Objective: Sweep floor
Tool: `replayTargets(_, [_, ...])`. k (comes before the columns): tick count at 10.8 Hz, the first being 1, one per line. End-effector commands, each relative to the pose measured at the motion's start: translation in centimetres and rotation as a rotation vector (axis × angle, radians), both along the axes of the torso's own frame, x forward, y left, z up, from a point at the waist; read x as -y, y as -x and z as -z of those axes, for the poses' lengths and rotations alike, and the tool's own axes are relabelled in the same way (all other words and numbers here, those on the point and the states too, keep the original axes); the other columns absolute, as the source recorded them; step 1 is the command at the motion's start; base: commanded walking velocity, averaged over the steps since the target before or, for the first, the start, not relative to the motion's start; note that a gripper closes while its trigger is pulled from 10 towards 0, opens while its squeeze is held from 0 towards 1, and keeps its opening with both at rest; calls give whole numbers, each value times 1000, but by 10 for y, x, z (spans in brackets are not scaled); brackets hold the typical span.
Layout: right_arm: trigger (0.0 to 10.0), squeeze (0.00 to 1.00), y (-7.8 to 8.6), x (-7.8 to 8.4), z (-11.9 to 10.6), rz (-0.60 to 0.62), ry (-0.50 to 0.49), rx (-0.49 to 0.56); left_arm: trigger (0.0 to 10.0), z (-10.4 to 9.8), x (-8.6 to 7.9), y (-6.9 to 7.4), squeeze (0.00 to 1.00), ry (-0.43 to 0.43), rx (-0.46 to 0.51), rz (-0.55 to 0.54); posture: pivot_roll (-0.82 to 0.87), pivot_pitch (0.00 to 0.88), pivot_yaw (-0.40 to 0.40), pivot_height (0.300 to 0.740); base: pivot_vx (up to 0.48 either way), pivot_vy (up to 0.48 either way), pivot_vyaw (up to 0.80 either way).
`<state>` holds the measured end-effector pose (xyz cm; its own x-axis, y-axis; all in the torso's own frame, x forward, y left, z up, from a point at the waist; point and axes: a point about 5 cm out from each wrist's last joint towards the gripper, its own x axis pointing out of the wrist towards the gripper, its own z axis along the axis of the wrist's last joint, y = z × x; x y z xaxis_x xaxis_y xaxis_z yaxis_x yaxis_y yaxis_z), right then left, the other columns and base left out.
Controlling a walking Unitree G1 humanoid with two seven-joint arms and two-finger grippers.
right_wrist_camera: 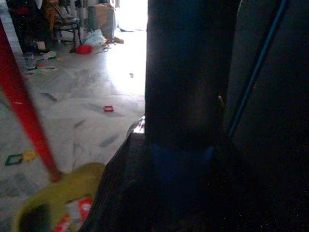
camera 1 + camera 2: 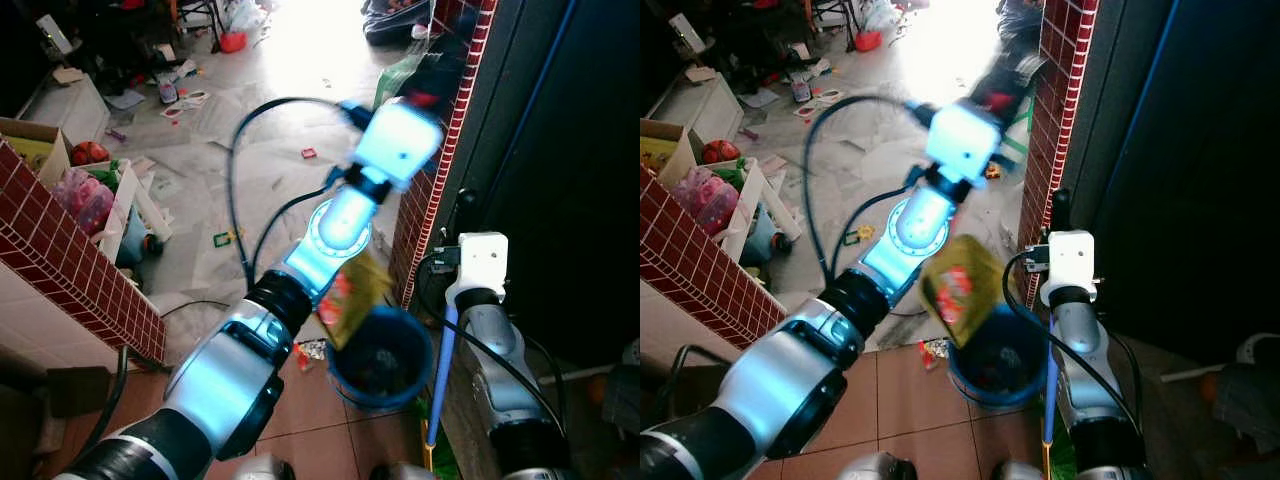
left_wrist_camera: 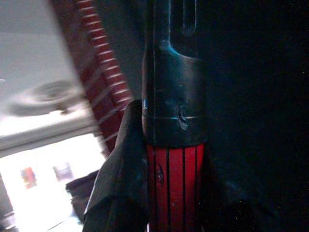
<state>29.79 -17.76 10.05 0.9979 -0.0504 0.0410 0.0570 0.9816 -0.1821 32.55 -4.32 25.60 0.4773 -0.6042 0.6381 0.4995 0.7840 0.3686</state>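
Observation:
A yellow dustpan [image 2: 352,295] hangs tilted over the rim of a blue bucket [image 2: 385,355] that holds dark rubbish. Its red handle [image 1: 24,111] rises to my left gripper [image 3: 169,193], which is shut on the handle's red-and-black striped grip beside the brick-tiled pillar. My left arm [image 2: 330,235] stretches forward above the bucket. My right gripper [image 1: 178,164] is shut on a dark blue broom pole [image 2: 445,370] that stands upright just right of the bucket, along my right forearm. The broom's green head is partly in view at the pole's foot.
A brick-tiled pillar [image 2: 430,200] and a dark wall close off the right. A low brick-tiled wall [image 2: 70,270] stands at the left, with boxes of toys behind it. Small litter [image 2: 310,350] lies by the bucket. Scraps and toy frames [image 2: 225,238] dot the pale floor ahead.

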Motion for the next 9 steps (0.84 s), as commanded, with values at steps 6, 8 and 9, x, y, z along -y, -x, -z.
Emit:
replayTargets(6, [10000, 0, -10, -2, -9, -2, 0, 43, 10000, -9, 78, 94, 0, -242, 108, 622, -126, 14, 83, 740, 0, 0, 0])
replayTargets(8, [10000, 0, -12, -2, -9, -6, 2, 44, 10000, -17, 76, 85, 0, -162, 20, 574, -124, 8, 77, 740, 0, 0, 0])
replayTargets(9, [10000, 0, -13, -2, -9, -10, 3, 45, 10000, -40, 61, 62, 0, -42, -36, 437, -119, 4, 73, 740, 0, 0, 0])
